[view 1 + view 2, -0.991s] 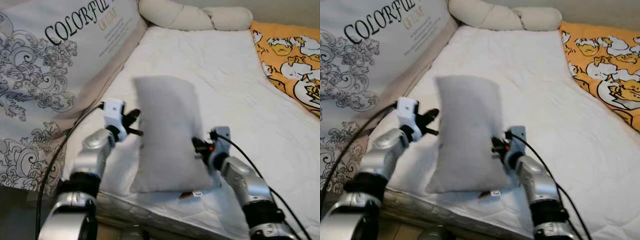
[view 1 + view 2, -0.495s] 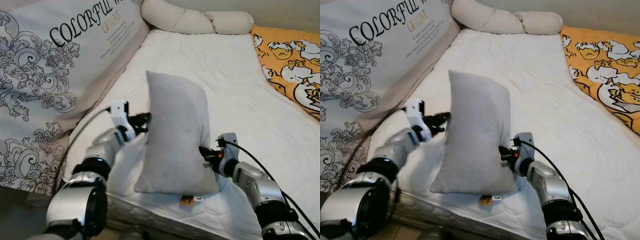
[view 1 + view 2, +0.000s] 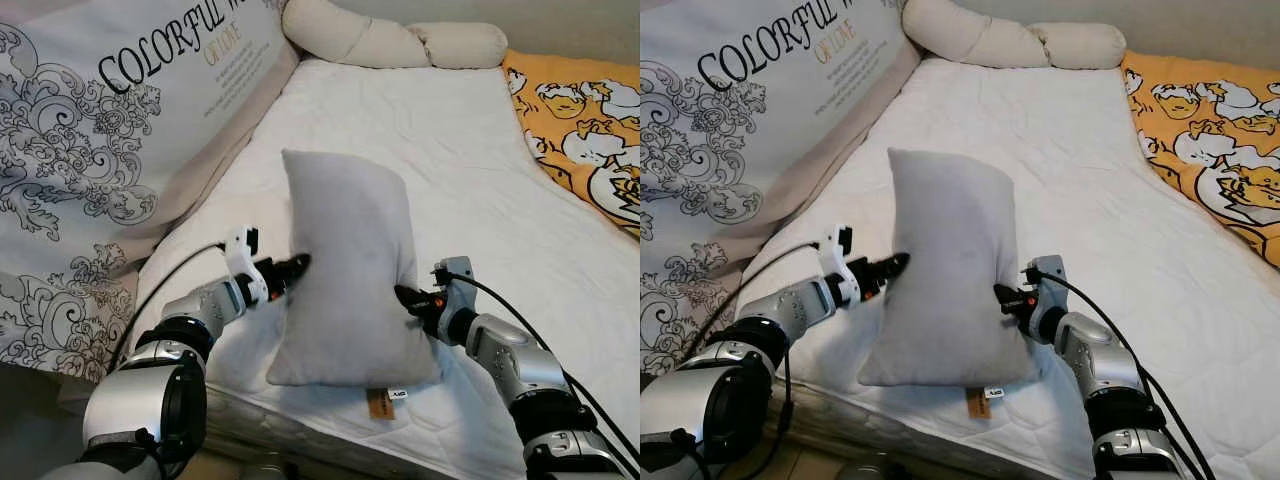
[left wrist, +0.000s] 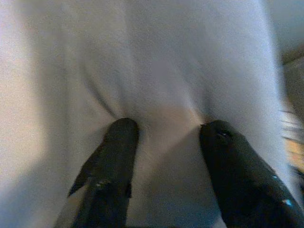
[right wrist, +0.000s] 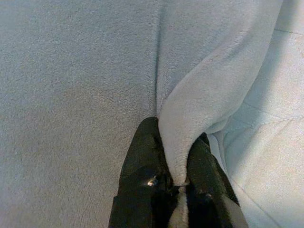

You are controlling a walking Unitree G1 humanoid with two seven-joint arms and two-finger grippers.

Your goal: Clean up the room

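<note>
A grey pillow (image 3: 345,270) stands on end near the front edge of the white mattress (image 3: 480,170), leaning slightly. My left gripper (image 3: 298,265) presses against the pillow's left side. In the left wrist view its fingers (image 4: 121,137) are spread apart, with both tips dented into the fabric, so it is open. My right gripper (image 3: 405,296) is at the pillow's lower right edge. In the right wrist view it (image 5: 173,140) is shut on a pinched fold of the pillow (image 5: 183,114).
A large cushion printed with ornaments and "COLORFUL" (image 3: 110,120) leans along the bed's left side. A cream bolster (image 3: 390,40) lies at the far end. An orange duck-patterned blanket (image 3: 585,120) covers the right. The mattress's front edge (image 3: 300,430) is just below the pillow.
My left gripper has dropped and moved right from beside the pillow until its tips push into it. The pillow stands much as it did, and its tag still shows at the bottom.
</note>
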